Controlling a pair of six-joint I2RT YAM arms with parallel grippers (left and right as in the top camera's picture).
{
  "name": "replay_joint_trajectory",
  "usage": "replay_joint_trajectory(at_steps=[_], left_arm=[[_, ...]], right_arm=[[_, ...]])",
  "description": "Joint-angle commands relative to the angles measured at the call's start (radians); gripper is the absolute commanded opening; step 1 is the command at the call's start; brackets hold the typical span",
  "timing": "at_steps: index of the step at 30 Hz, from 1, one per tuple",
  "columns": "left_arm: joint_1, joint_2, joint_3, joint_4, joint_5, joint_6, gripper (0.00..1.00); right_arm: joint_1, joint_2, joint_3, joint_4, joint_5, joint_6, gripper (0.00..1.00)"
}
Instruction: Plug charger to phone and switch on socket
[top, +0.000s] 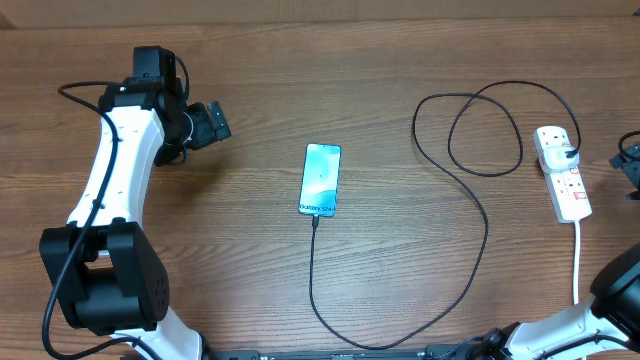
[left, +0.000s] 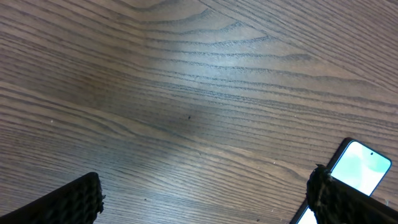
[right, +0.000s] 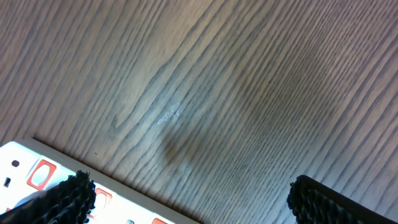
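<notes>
My L gripper (top: 210, 122) is wide open w/ nothing between the fingers. It hangs over bare tabletop (top: 300, 60) on the far-left side. In the L wrist view only wood grain lies between the pads, and the phone (top: 320, 180) peeks in at the lower right corner, partly behind one finger. L gripper and phone are well apart.

My R gripper (right: 193, 202) is also wide open and empty. Overhead shows only a bit of it, at the R edge of the view, just beside the socket (top: 563, 175) and not touching it. In the R wrist view the socket's end w/ red switches (right: 40, 173) sits at the lower left by one finger. Can't tell if the switches are on or off.

The phone lies flat mid-tabletop, screen lit, text at its near end. The charger (top: 487, 230) meets the phone's near edge; can't tell if the tip is fully seated. From there it runs toward me, bends R, climbs back and makes two loops before reaching a white plug on the socket's far end. The socket lies far R, long axis roughly front-to-back, w/ its white cord (top: 578, 265) trailing toward the near edge.
</notes>
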Motion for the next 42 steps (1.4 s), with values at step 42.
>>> replay_joint_trajectory(at_steps=[42], left_arm=[[-0.005, -0.001, 0.008, 0.001, -0.014, 0.023, 1.00]], right_arm=[[0.019, 0.002, -0.129, 0.088, -0.128, -0.065, 1.00]])
